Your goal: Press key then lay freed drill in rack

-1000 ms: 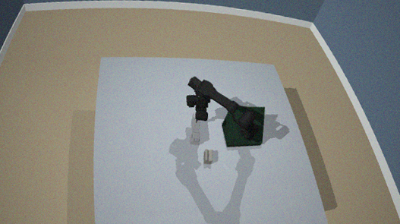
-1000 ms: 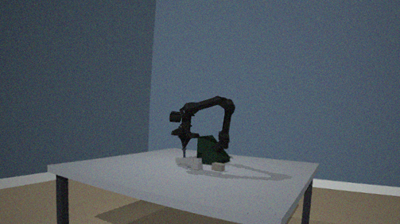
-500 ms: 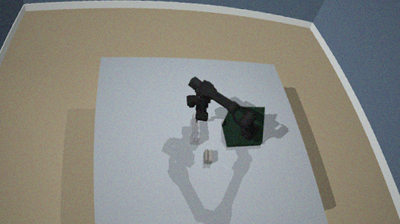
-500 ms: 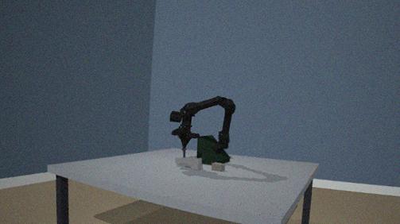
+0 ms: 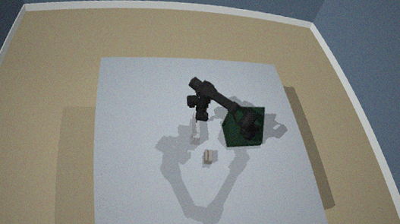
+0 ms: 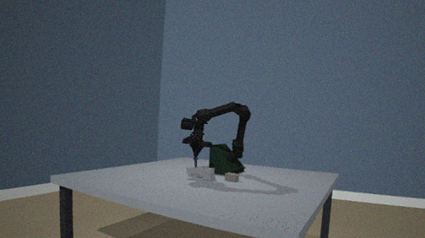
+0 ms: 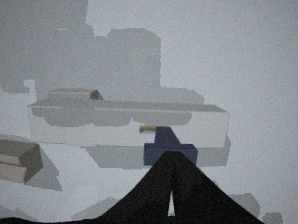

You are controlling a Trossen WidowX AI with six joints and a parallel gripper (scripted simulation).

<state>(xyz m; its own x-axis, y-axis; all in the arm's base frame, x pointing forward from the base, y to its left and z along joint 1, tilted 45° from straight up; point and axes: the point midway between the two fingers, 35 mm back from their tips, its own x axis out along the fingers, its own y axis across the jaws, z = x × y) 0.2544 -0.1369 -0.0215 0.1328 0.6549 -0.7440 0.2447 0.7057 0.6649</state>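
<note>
The gripper's (image 5: 201, 118) (image 6: 196, 155) (image 7: 173, 152) fingertips stand together, with no grip on anything that we can make out. A small blue piece shows right at the tips in the wrist view; we take it for the key, but cannot tell whether the fingers touch it. Just beside it lies the long pale block (image 5: 196, 134) (image 6: 206, 173) (image 7: 205, 127), with a yellow bit (image 7: 148, 128) at its side. The drill is most likely part of this group, though we cannot pick it out for sure.

We judge the pressing step to be in hand: next we should push straight down on the key with the closed tips, then lift off and open before taking the drill. Pressing off-centre could slip.

The wrist points down, and from it the arm (image 5: 224, 101) (image 6: 220, 112) runs up and over an elbow to its foot by the dark green block (image 5: 235, 139) (image 6: 219, 163). The notched tan block (image 5: 208, 156) (image 6: 231, 177) (image 7: 33, 162), probably the rack, sits apart from the tips.
</note>
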